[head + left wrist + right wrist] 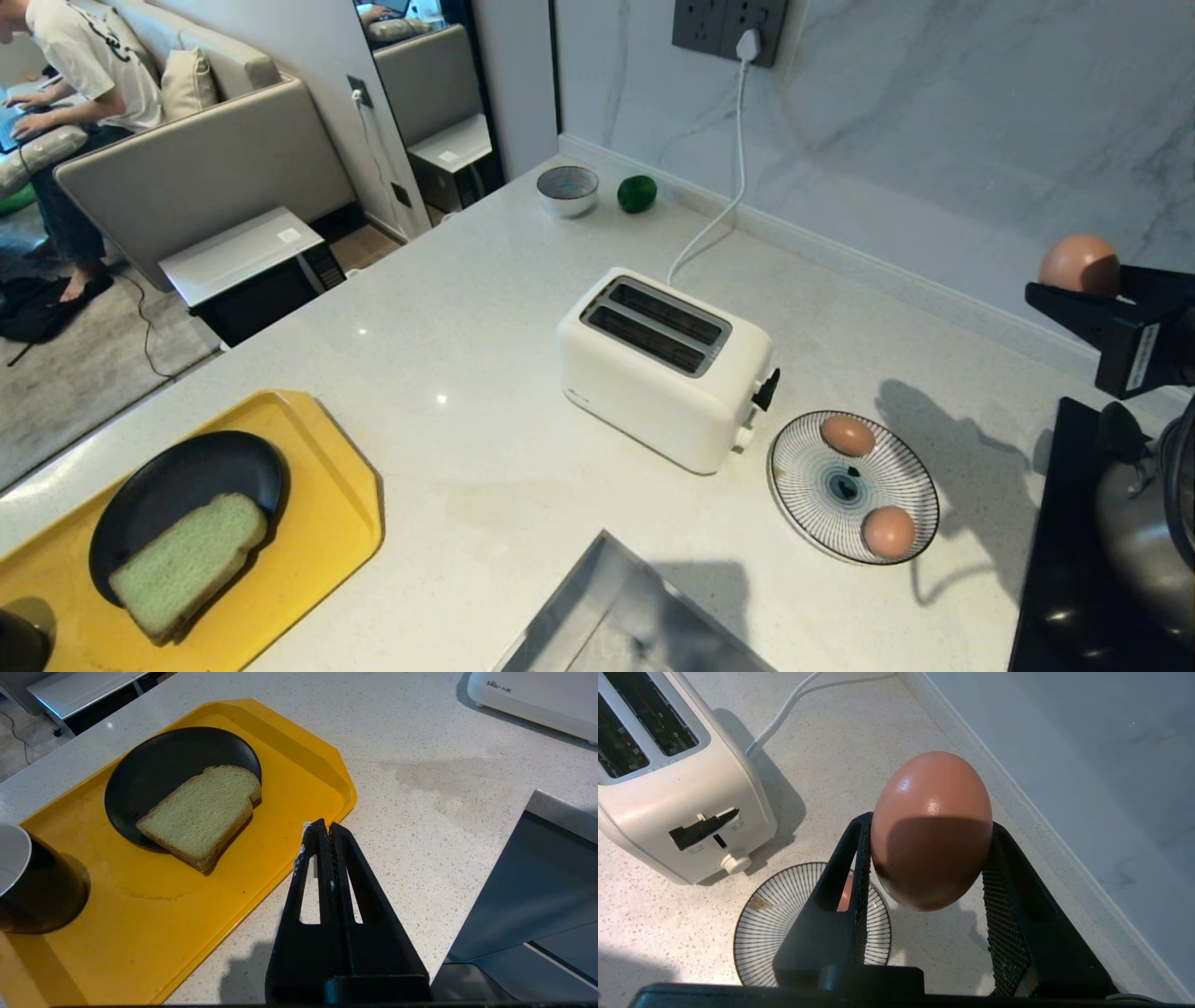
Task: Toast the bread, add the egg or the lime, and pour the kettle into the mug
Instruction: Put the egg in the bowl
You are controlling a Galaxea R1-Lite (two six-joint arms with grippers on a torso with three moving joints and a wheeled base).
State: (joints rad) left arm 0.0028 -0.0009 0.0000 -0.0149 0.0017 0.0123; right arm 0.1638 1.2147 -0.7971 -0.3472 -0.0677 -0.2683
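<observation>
My right gripper [1074, 282] [932, 824] hangs above the counter near the back wall at the right, shut on a brown egg [1079, 263] [931, 828]. The pale green bread [187, 563] [201, 813] lies on a black plate [177, 476] on the yellow tray [322, 523]. Beside it on the tray stands the black mug [28, 877], white inside. The lime [637, 193] rests at the far edge of the counter. A shiny metal kettle [1146, 523] sits at the right edge. My left gripper [324, 826] is shut and empty, above the counter by the tray's rim.
A white toaster [667, 364] with its cord plugged into the wall stands mid-counter, both slots empty. A striped plate [840, 490] beside it holds two eggs. A small grey bowl [568, 189] sits next to the lime. A steel sink [625, 611] lies at the near edge. A person sits far left.
</observation>
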